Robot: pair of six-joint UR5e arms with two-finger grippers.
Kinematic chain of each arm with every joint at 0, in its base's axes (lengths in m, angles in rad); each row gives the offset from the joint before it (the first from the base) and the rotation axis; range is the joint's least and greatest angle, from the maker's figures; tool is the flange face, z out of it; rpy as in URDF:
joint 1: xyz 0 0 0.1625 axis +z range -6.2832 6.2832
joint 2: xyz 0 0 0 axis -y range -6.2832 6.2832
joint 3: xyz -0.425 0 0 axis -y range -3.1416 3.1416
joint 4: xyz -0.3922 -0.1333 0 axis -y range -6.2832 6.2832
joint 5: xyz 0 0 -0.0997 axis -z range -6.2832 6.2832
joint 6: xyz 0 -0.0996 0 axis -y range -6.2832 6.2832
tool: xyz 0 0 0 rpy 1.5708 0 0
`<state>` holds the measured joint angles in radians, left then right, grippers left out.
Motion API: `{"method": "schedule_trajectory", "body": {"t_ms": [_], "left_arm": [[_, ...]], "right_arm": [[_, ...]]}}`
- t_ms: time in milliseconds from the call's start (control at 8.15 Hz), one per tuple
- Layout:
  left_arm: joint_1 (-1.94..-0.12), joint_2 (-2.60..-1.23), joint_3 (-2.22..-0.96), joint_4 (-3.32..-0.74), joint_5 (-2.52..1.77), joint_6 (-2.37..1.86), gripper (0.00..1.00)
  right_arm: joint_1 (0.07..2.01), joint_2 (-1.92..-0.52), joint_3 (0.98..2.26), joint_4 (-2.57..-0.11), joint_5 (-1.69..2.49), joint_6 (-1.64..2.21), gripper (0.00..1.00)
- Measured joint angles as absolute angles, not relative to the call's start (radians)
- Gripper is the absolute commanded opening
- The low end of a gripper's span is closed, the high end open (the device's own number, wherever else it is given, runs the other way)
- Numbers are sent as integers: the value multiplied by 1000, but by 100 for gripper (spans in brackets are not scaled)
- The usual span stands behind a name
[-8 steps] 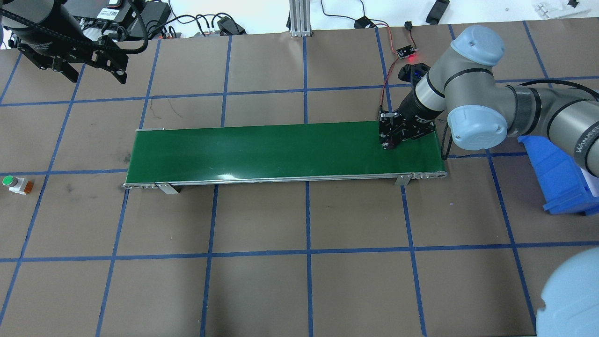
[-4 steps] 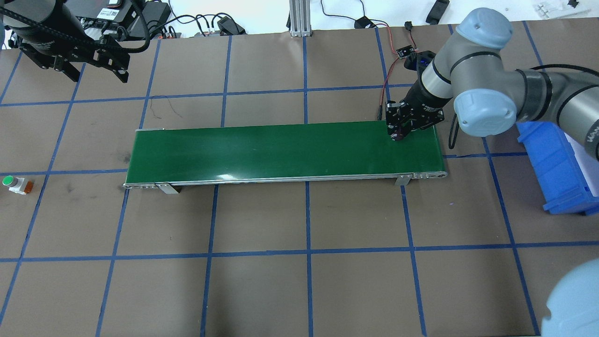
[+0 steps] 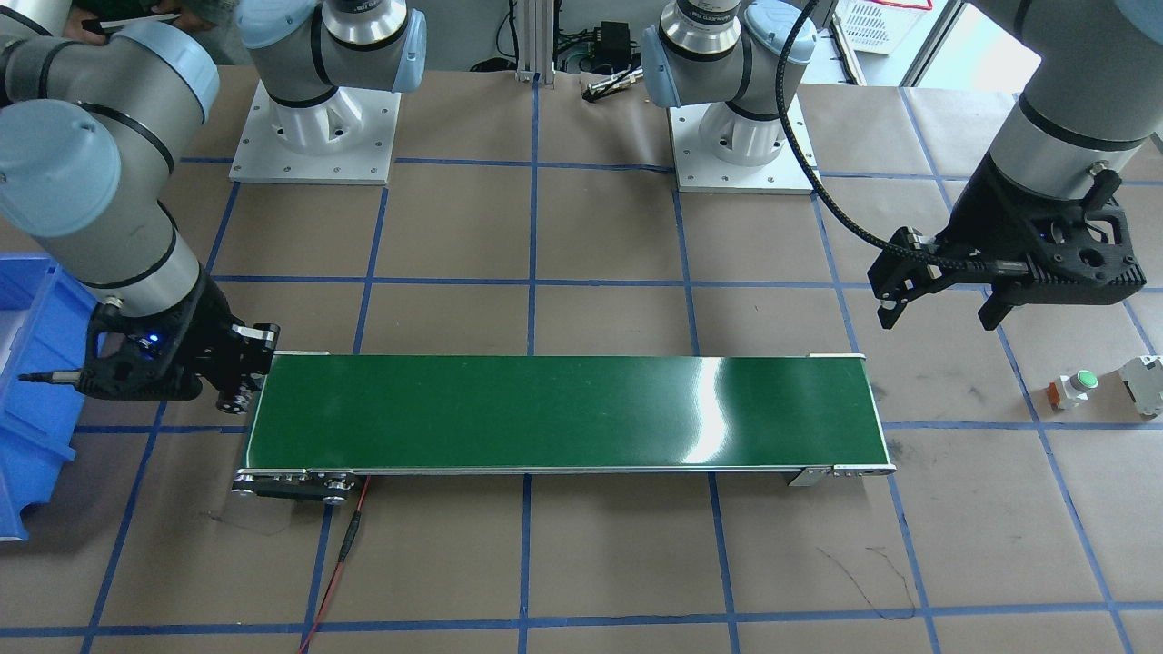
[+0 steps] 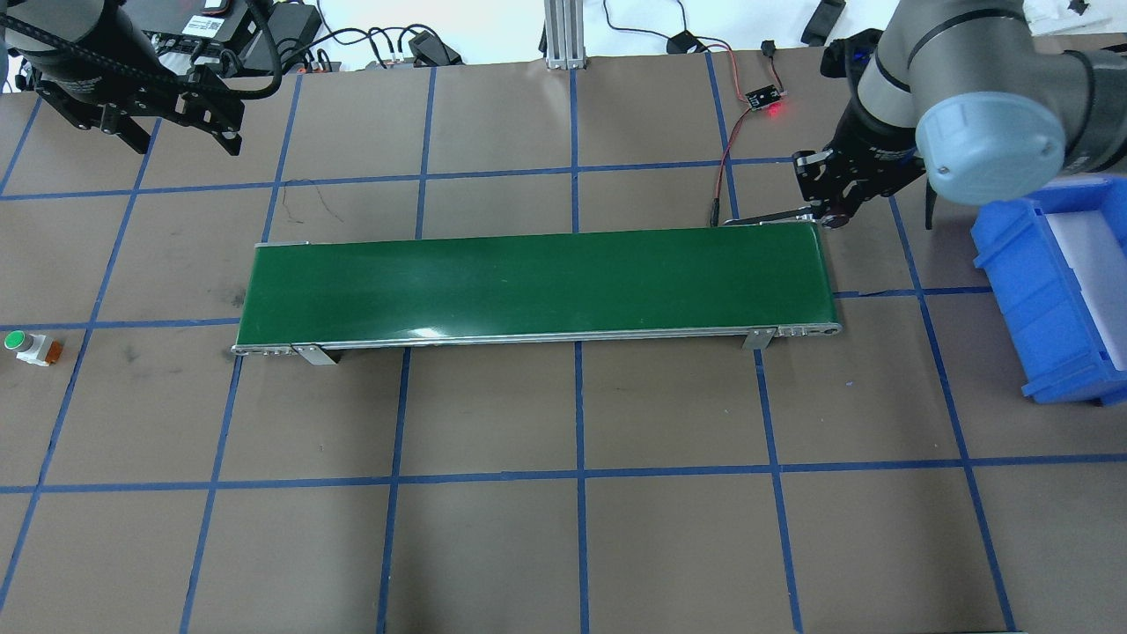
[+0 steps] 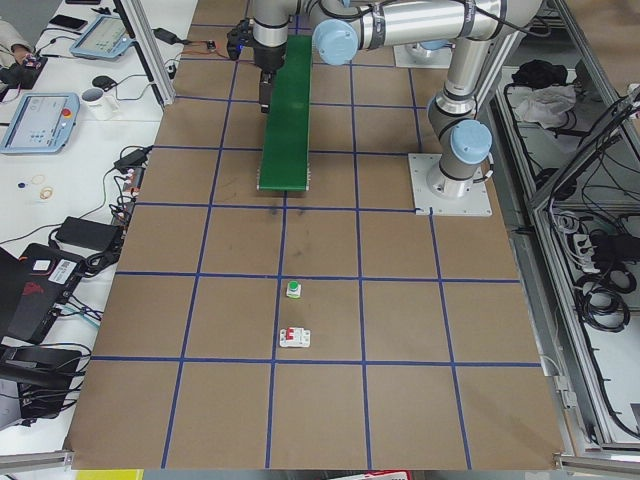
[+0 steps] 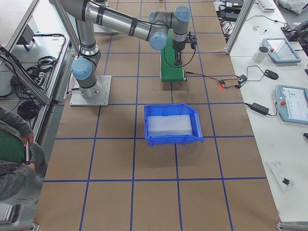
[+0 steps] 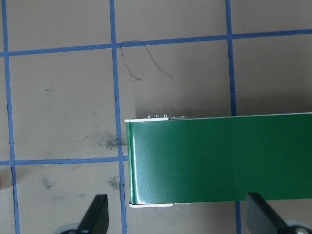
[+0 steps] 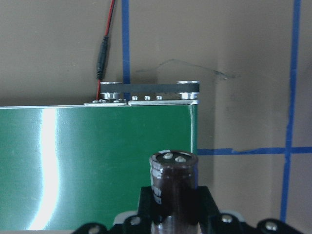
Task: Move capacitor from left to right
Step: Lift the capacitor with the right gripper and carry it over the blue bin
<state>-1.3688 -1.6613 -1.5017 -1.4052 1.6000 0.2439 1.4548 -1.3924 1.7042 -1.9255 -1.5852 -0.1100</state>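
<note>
The capacitor (image 8: 173, 184), a dark cylinder with a silvery end, sits between the jaws of my right gripper (image 8: 173, 204). My right gripper (image 4: 832, 211) is shut on it and hangs just past the far right corner of the green conveyor belt (image 4: 528, 282). In the front-facing view the right gripper (image 3: 238, 392) is at the belt's left end, and the capacitor (image 3: 229, 401) shows at its tip. My left gripper (image 4: 183, 141) is open and empty, high over the table's far left. Its fingers (image 7: 95, 217) frame the belt's left end (image 7: 219, 161).
A blue bin (image 4: 1012, 273) stands right of the belt, also seen in the right exterior view (image 6: 168, 140). A green-topped push button (image 4: 26, 346) and a white-grey block (image 3: 1143, 381) lie at the left side of the table. A sensor board with red wire (image 4: 764, 97) lies behind the belt.
My right gripper has moved with the capacitor from above the belt's right end, back and to the right, off the belt's far corner. The left arm has barely moved.
</note>
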Motion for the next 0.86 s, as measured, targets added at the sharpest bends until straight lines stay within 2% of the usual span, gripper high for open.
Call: {"method": "schedule_trajectory", "body": {"t_ms": [245,859], "left_arm": [[-1368,-1661,-1501,-1405,1600,244,100],[-1368,-1661,-1502,-1405,1564,244,100]], "right_arm": [[1365,-1438,1698,-1885,-1640,-241,0],[987,-1466,1696,-1852,-1652,-693,0]]}}
